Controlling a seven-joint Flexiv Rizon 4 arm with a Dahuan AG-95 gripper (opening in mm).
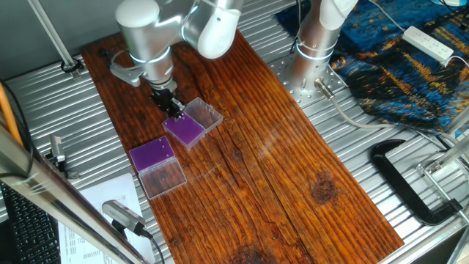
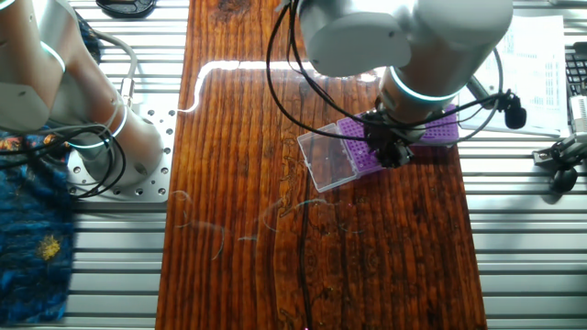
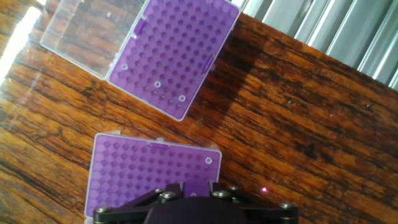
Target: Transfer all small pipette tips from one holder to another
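In the hand view two purple grid holders lie on the wooden table. The far holder (image 3: pixel 174 53) has its clear lid (image 3: pixel 87 31) folded open. It carries three small pipette tips, seen as pale rings (image 3: pixel 157 84) near its lower edge. The near holder (image 3: pixel 149 174) shows one tip (image 3: pixel 208 160) at its right edge. My gripper (image 3: pixel 191 188) hangs just over this near holder's lower edge. Only the finger bases show, with a narrow gap between them and a faint pale speck in it. In one fixed view the gripper (image 1: pixel 176 111) sits above the holder (image 1: pixel 185 130).
The second holder (image 1: pixel 152 155) and its clear lid (image 1: pixel 165 178) lie toward the table's left edge. My own arm's base (image 1: pixel 311 51) stands at the back right. A black clamp (image 1: pixel 410 183) lies on the metal slats to the right, off the wooden board.
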